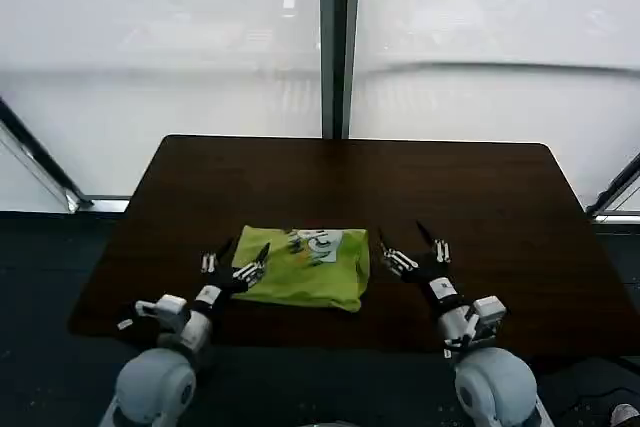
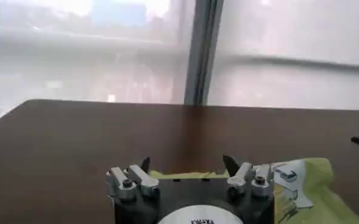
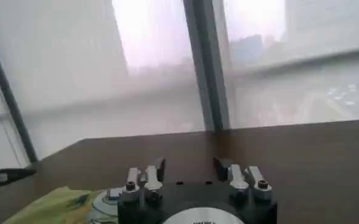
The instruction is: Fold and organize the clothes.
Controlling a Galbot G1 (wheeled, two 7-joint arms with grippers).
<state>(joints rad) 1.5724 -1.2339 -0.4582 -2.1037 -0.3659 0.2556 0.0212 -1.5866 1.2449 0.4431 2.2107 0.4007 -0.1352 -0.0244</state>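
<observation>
One folded lime-green T-shirt point(image 1: 305, 269) lies on the dark table point(image 1: 480, 197) between two grippers, left gripper point(image 1: 243, 253) apparently touching it, right gripper point(image 1: 412, 240) clear, both spread wide

The T-shirt point(image 1: 305, 269) is lime-green with a small white print on its upper side; the table point(image 1: 480, 197) is dark brown; both grippers are black with silver-white fingers point(image 2: 130, 180).

Both arms low and forward, near the robot's body.
Left gripper point(image 1: 243, 256) and right gripper point(image 1: 407, 244) each seem spread open, fingers pointing far.
</observation>
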